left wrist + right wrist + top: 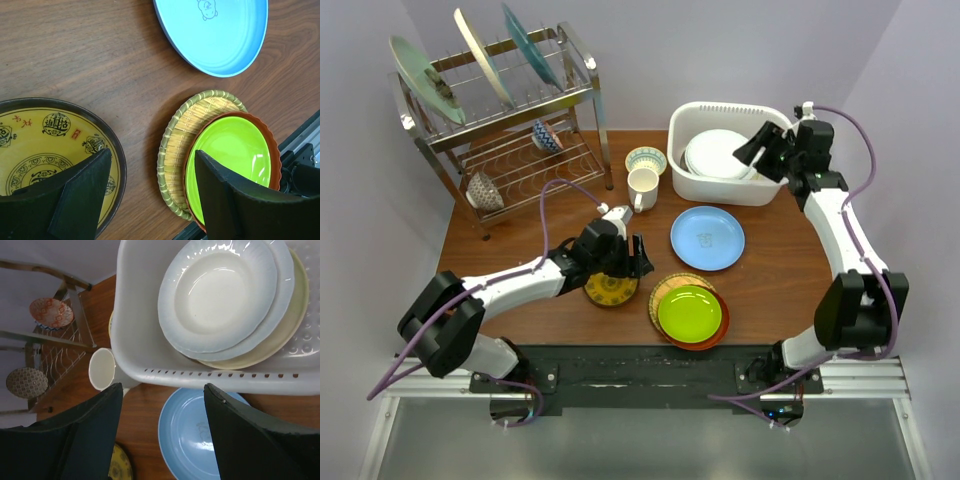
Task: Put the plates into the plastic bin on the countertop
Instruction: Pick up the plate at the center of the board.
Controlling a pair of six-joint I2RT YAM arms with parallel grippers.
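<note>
Plates (220, 290) are stacked in the plastic bin (720, 186), where the right hand (162, 400) is held spread and empty; the yellow patterned plate (45, 140) is seen on the tabletop (780, 260) just beneath the nearer, spread left hand (152, 170).

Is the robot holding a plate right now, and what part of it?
Nothing is held. The left end effector is open over the yellow patterned plate; the right end effector is open over the plastic bin.

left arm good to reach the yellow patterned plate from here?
Probably yes. The left gripper is open just above the rim of the yellow patterned plate. Nothing lies on that plate, and the green plate sits apart beside it.
</note>
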